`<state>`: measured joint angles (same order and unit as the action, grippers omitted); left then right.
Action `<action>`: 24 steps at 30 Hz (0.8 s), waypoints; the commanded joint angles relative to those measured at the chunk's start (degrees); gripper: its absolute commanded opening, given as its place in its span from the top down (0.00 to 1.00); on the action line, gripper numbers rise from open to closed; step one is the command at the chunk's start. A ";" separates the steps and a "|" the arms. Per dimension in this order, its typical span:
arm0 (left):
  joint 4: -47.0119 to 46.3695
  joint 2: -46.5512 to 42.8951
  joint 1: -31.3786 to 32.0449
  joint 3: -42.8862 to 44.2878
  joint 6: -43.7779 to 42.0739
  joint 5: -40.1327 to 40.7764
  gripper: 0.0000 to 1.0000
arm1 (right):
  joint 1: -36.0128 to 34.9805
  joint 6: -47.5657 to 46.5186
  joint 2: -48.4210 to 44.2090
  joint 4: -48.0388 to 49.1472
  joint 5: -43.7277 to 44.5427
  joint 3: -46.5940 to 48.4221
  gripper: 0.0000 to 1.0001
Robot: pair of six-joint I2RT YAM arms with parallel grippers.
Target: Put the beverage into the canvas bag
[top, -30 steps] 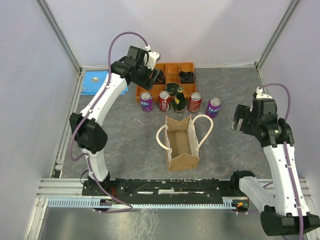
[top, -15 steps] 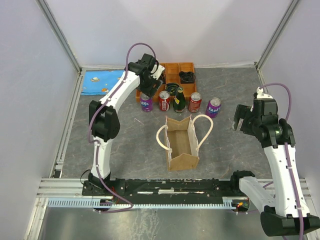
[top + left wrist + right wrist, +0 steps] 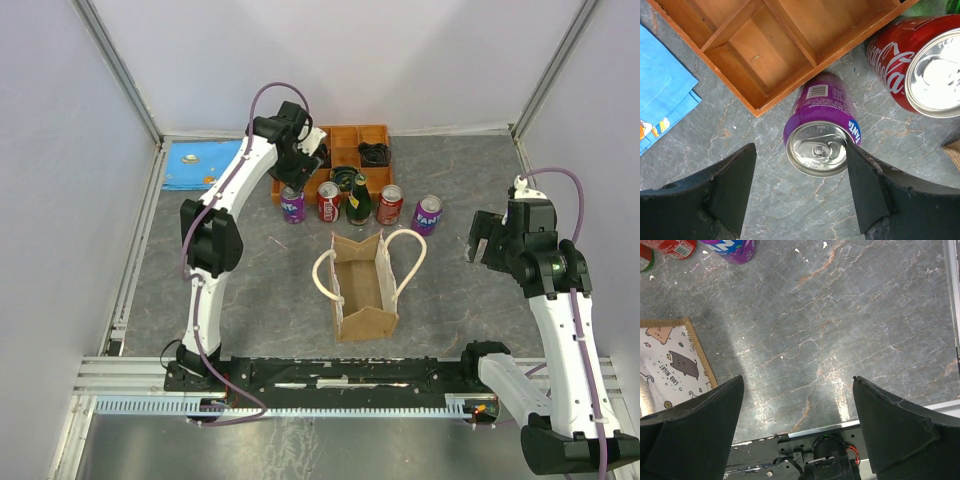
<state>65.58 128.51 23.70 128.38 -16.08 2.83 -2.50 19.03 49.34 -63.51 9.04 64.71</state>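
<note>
Several beverages stand in a row behind the canvas bag (image 3: 362, 285): a purple can (image 3: 292, 205), a red can (image 3: 328, 202), a green bottle (image 3: 358, 203), a second red can (image 3: 389, 205) and a second purple can (image 3: 427, 214). The tan bag stands upright with its mouth open and its cream handles spread. My left gripper (image 3: 300, 165) hangs open just above the left purple can (image 3: 820, 135). That can's top shows between the fingers, nearer the right fingertip (image 3: 860, 170). My right gripper (image 3: 483, 235) hovers open over bare table, right of the bag (image 3: 670, 360).
An orange compartment tray (image 3: 345, 150) sits directly behind the cans, its corner (image 3: 790, 50) close to the purple can. A Coca-Cola can (image 3: 920, 65) stands just right of it. A blue cloth (image 3: 195, 163) lies at the back left. Frame rails border the table.
My left arm lowered its gripper to just above the left purple can, jaws opening a little wider. The right arm has not moved.
</note>
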 commanded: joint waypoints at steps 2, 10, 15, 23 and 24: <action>4.67 2.82 -0.42 2.59 -2.71 -2.94 0.21 | 0.22 -0.48 -0.73 0.06 0.09 1.48 0.03; 4.20 2.32 -0.51 5.52 -1.35 -4.92 0.21 | 0.22 -0.48 -1.17 -0.04 -0.07 0.88 0.03; 2.60 0.03 -0.43 6.61 -1.50 -4.15 0.21 | 0.22 -0.39 -1.22 0.26 -0.29 0.15 0.03; 3.07 -0.98 -0.48 6.54 -0.27 -5.95 0.21 | 0.27 -0.31 0.08 1.60 -1.12 -0.05 0.03; 3.18 -0.98 -0.49 6.54 -0.19 -6.27 0.21 | 0.27 -0.31 0.13 1.69 -1.19 -0.04 0.03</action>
<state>68.90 130.15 23.22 132.38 -16.38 -1.06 -2.50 19.03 49.06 -63.83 8.69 64.64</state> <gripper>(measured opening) 0.794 0.973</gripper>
